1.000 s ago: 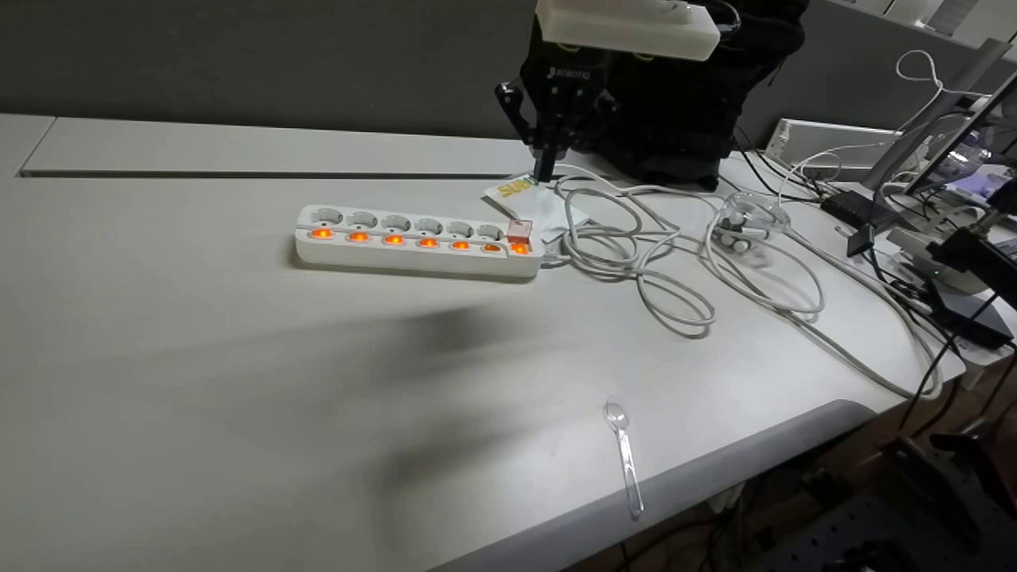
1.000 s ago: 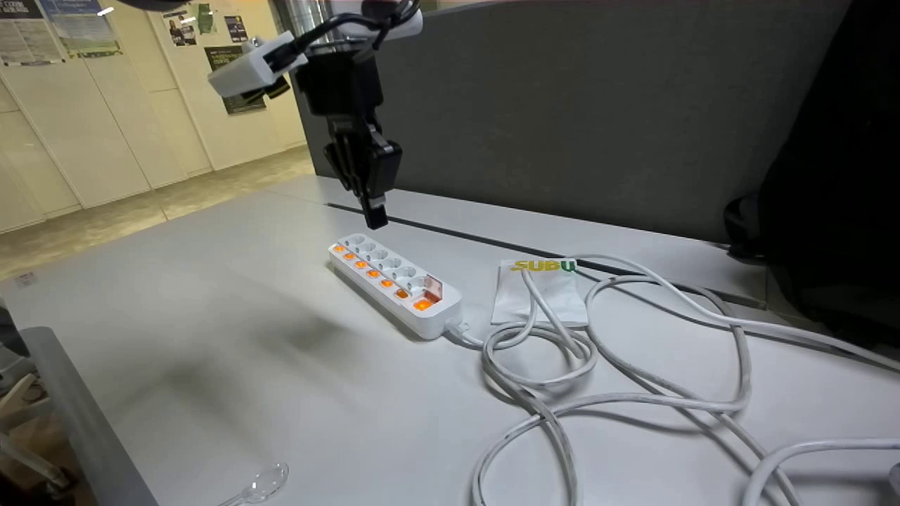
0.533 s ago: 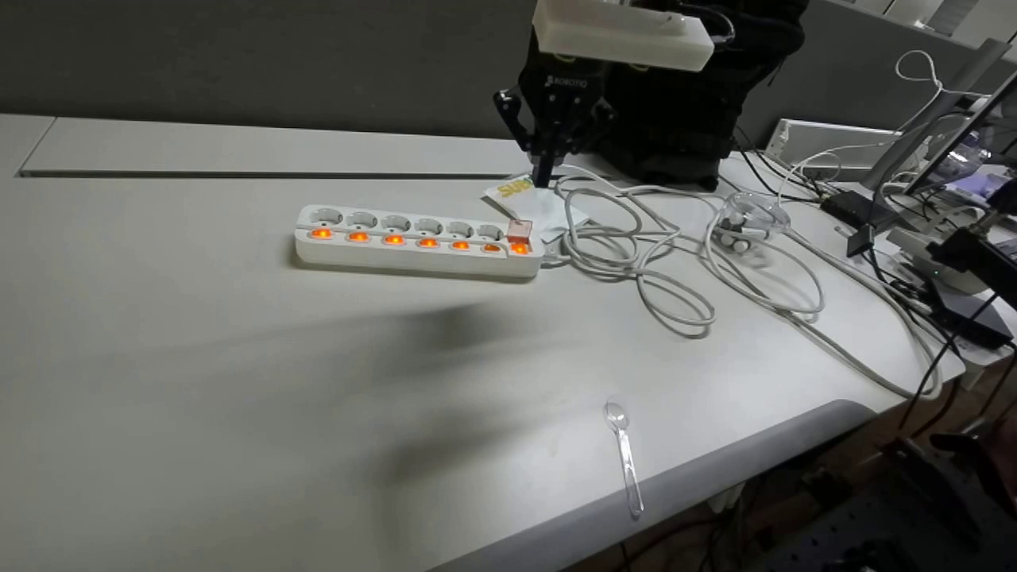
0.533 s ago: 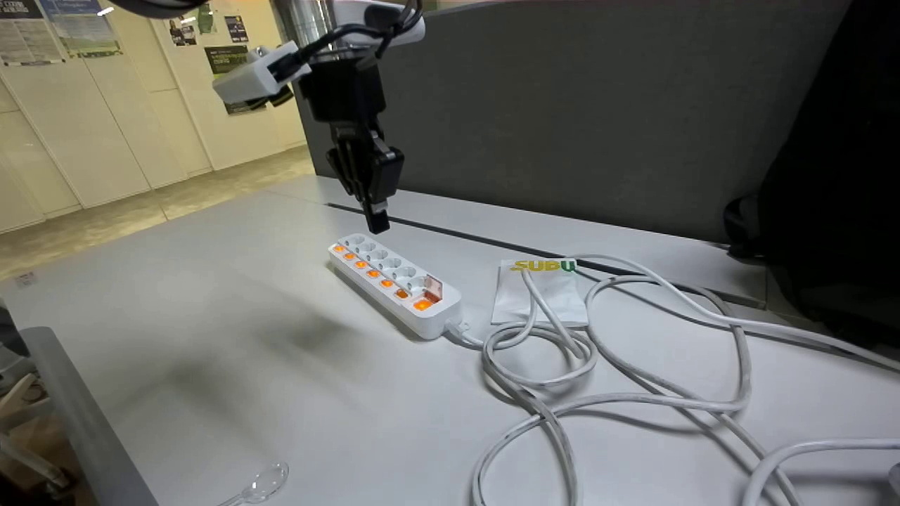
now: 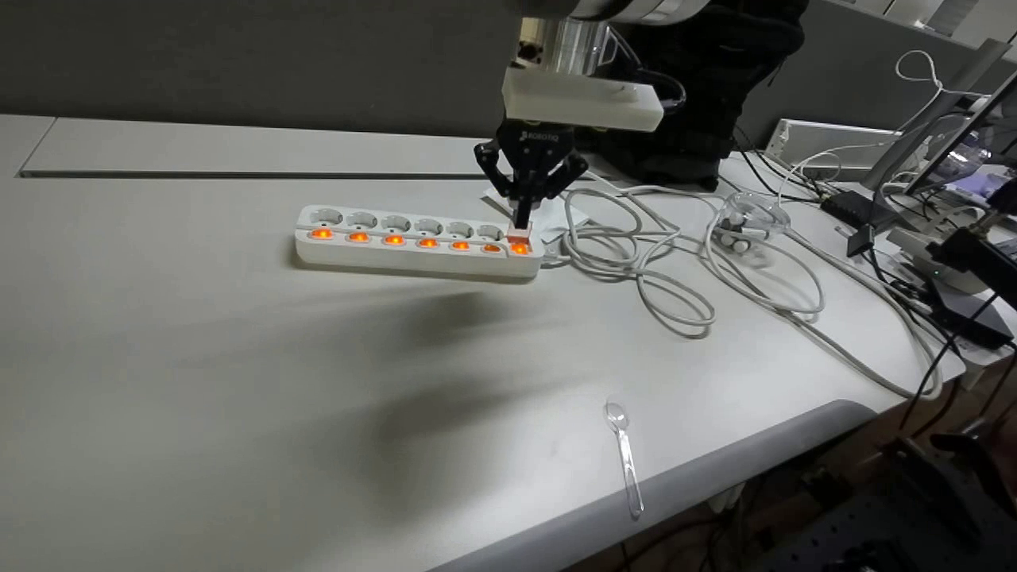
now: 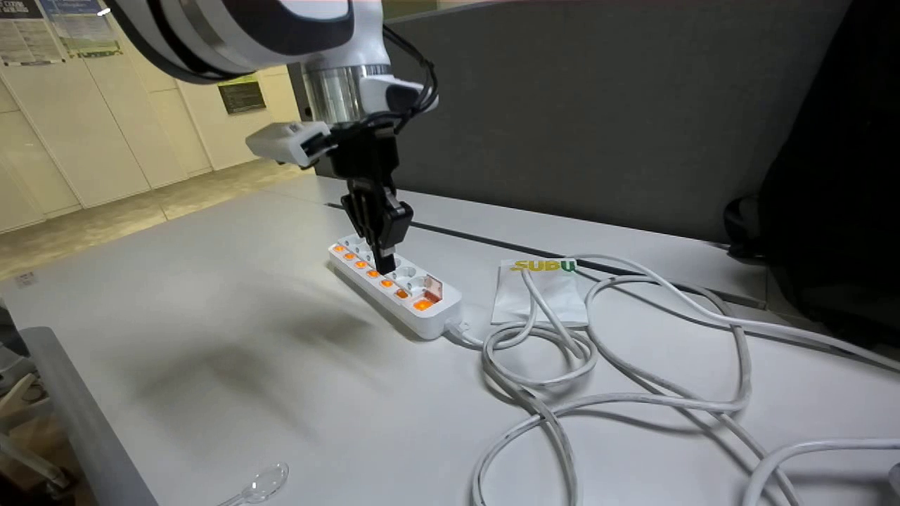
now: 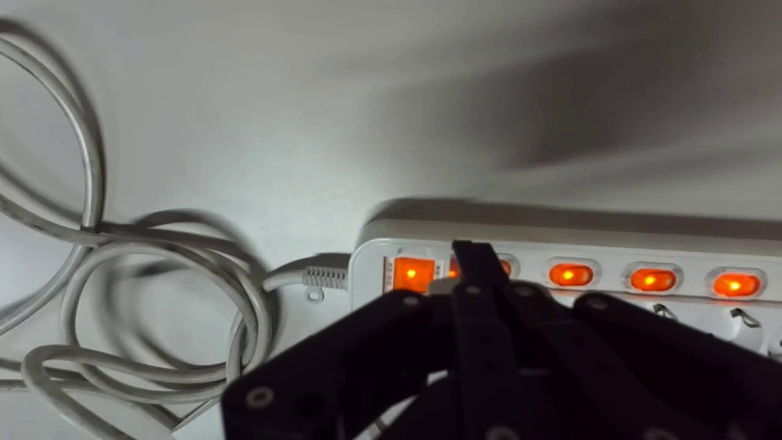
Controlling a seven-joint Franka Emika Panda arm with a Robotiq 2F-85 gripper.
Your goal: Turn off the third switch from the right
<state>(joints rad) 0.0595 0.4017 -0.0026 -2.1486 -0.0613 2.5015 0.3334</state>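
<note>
A white power strip (image 5: 413, 256) lies on the table with a row of orange lit switches along one edge and sockets beside it. It shows in both exterior views (image 6: 394, 299). The third switch from the cable end (image 5: 460, 245) glows orange, also in an exterior view (image 6: 387, 283). In the wrist view the second switch (image 7: 506, 267) is mostly hidden behind the fingertips. My gripper (image 5: 520, 226) points down with fingers together and nothing between them. Its tips (image 6: 384, 270) are over the strip in both exterior views. In the wrist view the tips (image 7: 480, 245) overlap the second switch.
A white cable (image 5: 628, 238) lies in loops by the strip's end. A white packet (image 6: 538, 292) lies near it. A clear plastic spoon (image 5: 624, 453) lies near the table's front edge. A black bag (image 5: 683, 103) and a dark partition (image 6: 598, 119) stand behind.
My gripper has come down towards the strip, moving a little left in an exterior view, mostly in the last half second. The switch lights look the same.
</note>
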